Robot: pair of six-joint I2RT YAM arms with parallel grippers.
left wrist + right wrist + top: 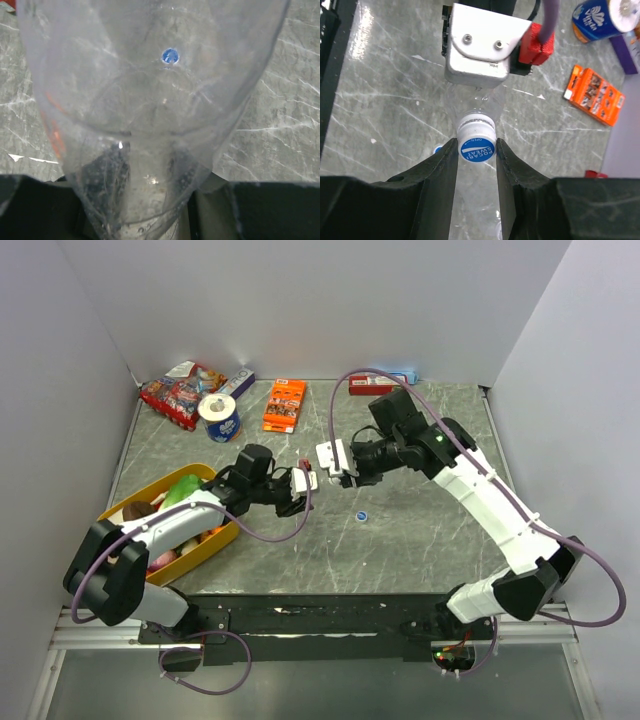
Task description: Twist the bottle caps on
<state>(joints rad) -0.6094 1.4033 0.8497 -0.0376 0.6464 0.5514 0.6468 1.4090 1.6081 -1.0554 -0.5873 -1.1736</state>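
Your two hands meet over the counter (420, 540) on the near side of the orange box (285, 405), a little to its right.

Your left hand (308, 480) is clamped on the clear bottle (150, 100). In the left wrist view the bottle's body fills almost the whole picture, with its lower part pinched between the dark fingers at the bottom edge. The bottle's neck points away from that hand, toward your right hand.

Your right hand (476, 145) is drawn in narrow on the blue cap (477, 151). One dark finger presses against each side of the cap, and its white printed top faces the right wrist camera. The cap sits on the bottle's mouth with its white collar just behind the fingers. You cannot tell from these views how far it is threaded on.

A second blue cap (361, 516) lies loose on the counter, nearer to you than the orange box and well to its right. It is below the hands and touches neither of them. It also shows as a small blue dot through the clear bottle wall in the left wrist view.

A blue and white roll (220, 418) stands just left of the orange box. A yellow tray (228, 536) holding mixed items lies left of the box and nearer to you, under your left arm
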